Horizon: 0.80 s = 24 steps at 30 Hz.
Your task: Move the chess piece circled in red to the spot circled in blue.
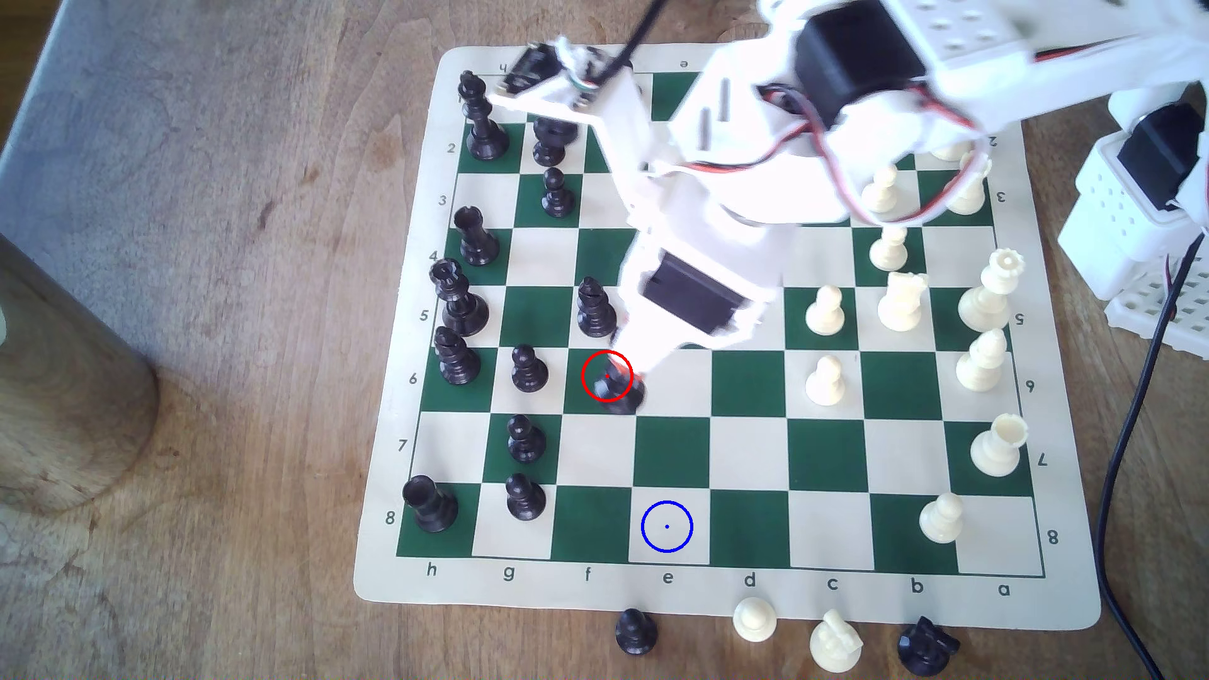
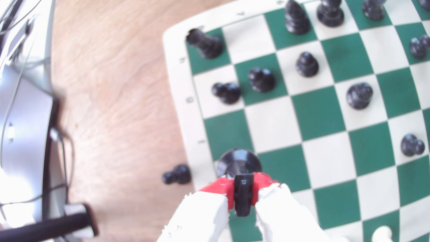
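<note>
Knight (image 1: 618,392), black, over green f6 square at red ring, right edge of that square in exterior view; clamped in hand.
Wooden table (image 1: 229,261) under everything; green-and-cream chess board (image 1: 746,386) mat lying flat on it.
White arm (image 1: 719,196) reaching across board from exterior view's upper right, black motors and red wires on it.
Hand (image 2: 243,197) closed on knight: red-padded white fingers (image 2: 218,189) pressing both sides of piece in wrist view, round base (image 2: 239,163) visible past fingertips. Base is lifted off board.
Blue-ringed square (image 1: 666,526), cream e8, near bottom edge of board in exterior view, nothing standing on it; well apart from knight, two rows nearer that edge and one file to exterior view's right.
Black bishop (image 1: 594,307) upright on f5, just beside hand.
Black pawns: g6 (image 1: 528,369), g7 (image 1: 525,439), g8 (image 1: 525,498). Black rook (image 1: 428,503) on h8.
White pieces grouped on exterior view's right side of board, e.g. white pawn (image 1: 825,380) on c6.
Off board along exterior view's bottom edge: black pawn (image 1: 634,632), white pawn off board (image 1: 754,619), white knight (image 1: 835,644) and another black piece (image 1: 926,647).
</note>
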Tool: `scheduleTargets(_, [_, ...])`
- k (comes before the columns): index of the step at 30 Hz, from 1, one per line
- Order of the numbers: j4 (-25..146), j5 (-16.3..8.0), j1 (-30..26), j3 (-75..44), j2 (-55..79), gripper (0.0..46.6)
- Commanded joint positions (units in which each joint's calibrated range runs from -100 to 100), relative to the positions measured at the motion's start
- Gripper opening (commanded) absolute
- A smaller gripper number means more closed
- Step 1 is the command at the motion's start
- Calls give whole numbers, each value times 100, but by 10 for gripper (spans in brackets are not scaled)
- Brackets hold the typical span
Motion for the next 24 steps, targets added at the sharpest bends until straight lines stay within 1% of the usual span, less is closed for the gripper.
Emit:
scheduleTargets(1, [19,-15,-395,58,-491,1])
scheduleTargets(5, [-275,0,-677,584,-279,1])
scheduleTargets(8, [-472,0,-700,783,-143,1])
scheduleTargets(18, [-890,24,-591,584,714,1])
scheduleTargets(24, [-988,29,-528,393,1011,1])
